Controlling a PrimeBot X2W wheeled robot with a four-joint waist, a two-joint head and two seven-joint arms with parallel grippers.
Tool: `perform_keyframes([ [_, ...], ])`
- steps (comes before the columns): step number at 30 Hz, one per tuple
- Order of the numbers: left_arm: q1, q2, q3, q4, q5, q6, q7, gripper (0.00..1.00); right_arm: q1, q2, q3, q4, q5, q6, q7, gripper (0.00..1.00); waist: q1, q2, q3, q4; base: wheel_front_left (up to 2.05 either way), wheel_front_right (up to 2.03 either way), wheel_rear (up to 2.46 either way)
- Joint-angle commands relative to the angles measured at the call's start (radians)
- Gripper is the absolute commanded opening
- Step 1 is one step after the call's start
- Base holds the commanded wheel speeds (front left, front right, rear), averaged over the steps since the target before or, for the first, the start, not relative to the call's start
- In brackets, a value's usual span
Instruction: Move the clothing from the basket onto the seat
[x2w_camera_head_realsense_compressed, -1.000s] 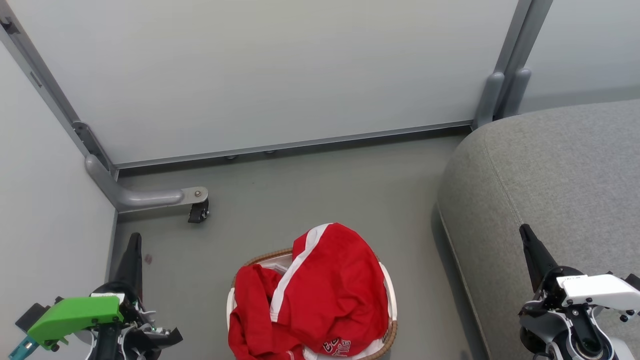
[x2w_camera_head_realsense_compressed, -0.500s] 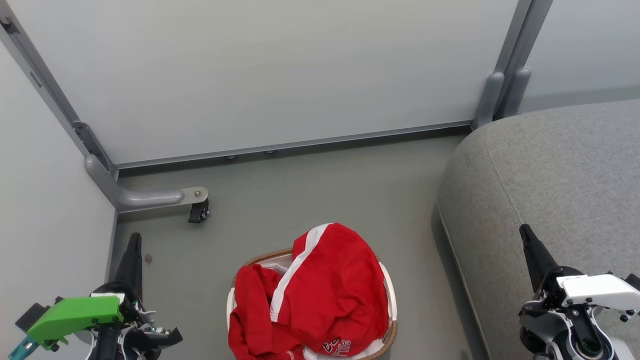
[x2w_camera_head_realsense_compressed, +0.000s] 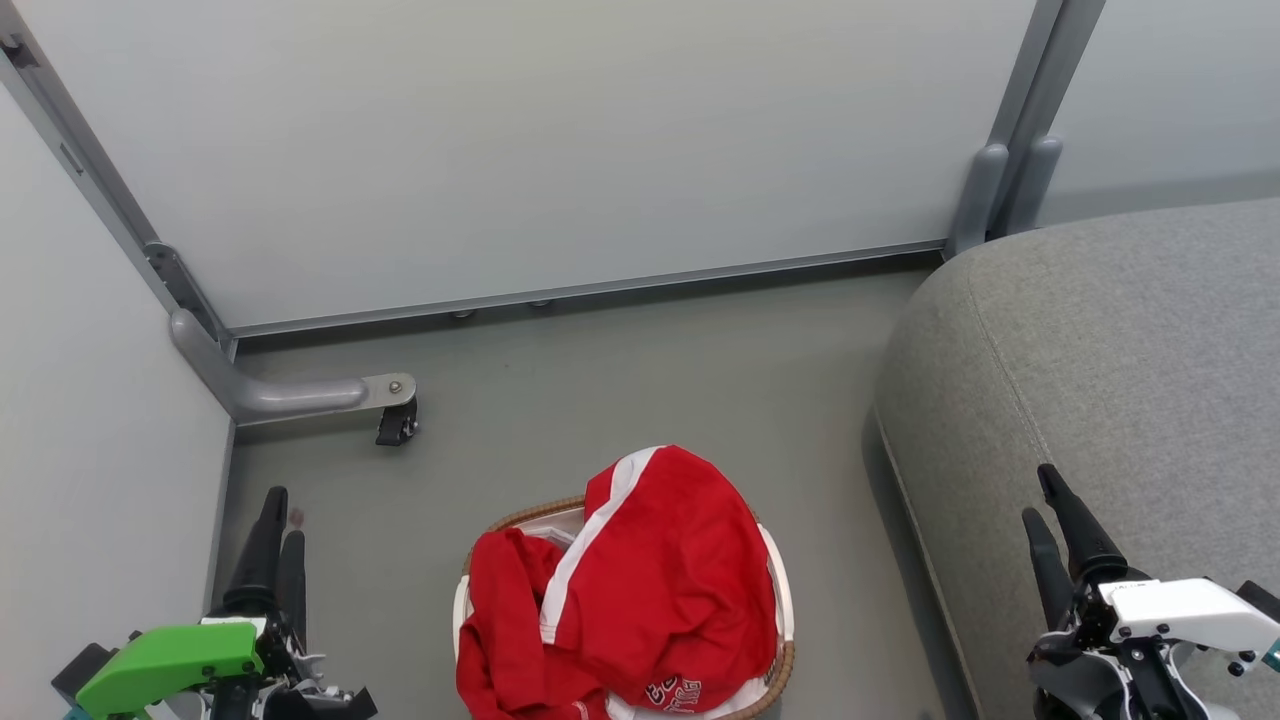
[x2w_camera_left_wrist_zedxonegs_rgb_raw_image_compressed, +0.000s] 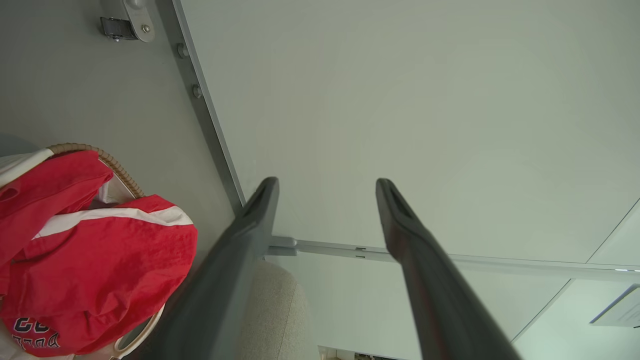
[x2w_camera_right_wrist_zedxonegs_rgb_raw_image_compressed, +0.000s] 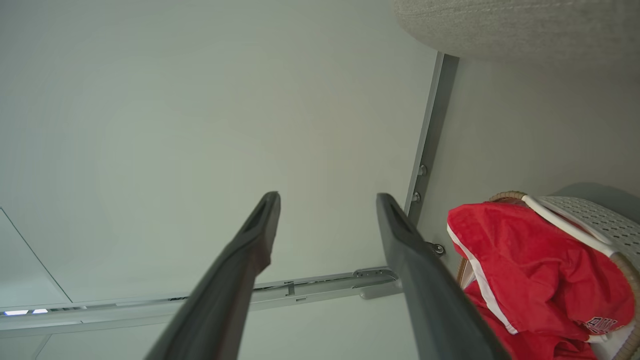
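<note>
Both grippers' jaws stand apart with nothing between them: the left gripper (x2w_camera_head_realsense_compressed: 284, 515) at 7 o'clock in the head view, the right gripper (x2w_camera_head_realsense_compressed: 1037, 492) at 4 o'clock over the seat (x2w_camera_head_realsense_compressed: 1100, 350). The clothing (x2w_camera_head_realsense_compressed: 650, 570) lies at 6 o'clock, heaped in the basket (x2w_camera_head_realsense_compressed: 520, 518). It is bright red and crumpled, with small lettering low on it. Its broad white stripe runs from 7 to 1 o'clock, and a fold spills over the rim at 7. Bare floor (x2w_camera_head_realsense_compressed: 620, 380) separates the basket from the seat's rounded edge at 3 o'clock and from the wall panel (x2w_camera_head_realsense_compressed: 560, 150) at 12. A caster foot (x2w_camera_head_realsense_compressed: 398, 425) sits at 10.
</note>
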Motion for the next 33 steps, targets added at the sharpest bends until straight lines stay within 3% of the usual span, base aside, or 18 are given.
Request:
perform_keyframes([
  [1, -0.02, 0.005, -0.004, -0.013, 0.018, -0.001, -0.013, 1.0, -0.019, -0.01, 0.009, -0.019, -0.02, 0.0, -0.013, 1.0, 0.0, 0.0, 0.0, 0.0, 0.0, 0.0, 0.0],
  [33, -0.021, 0.026, -0.057, 0.012, 0.687, 0.006, -0.15, 1.0, -0.054, -0.048, 0.08, -0.046, -0.622, 0.0, -0.152, 1.0, 0.0, 0.0, 0.004, 0.008, 0.0, 0.0, 0.0],
])
